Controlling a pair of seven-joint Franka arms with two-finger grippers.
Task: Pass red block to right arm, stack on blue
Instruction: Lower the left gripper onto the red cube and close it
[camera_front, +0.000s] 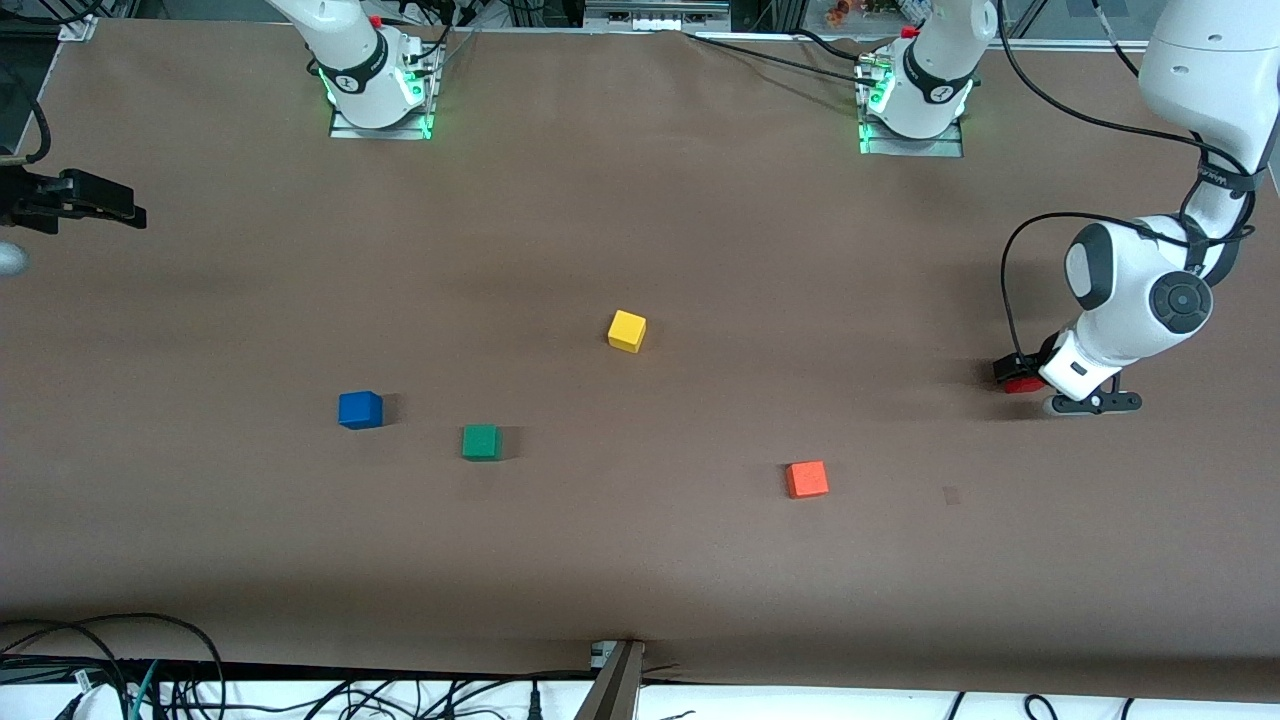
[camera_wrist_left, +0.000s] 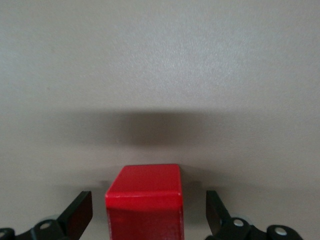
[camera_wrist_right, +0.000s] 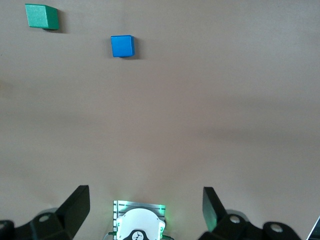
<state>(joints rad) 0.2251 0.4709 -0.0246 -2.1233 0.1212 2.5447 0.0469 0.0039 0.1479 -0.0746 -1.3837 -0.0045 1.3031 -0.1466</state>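
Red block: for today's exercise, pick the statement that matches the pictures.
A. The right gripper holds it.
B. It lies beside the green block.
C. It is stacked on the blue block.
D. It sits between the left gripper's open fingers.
D: the left wrist view shows the red block between the left gripper's fingers, gaps either side.
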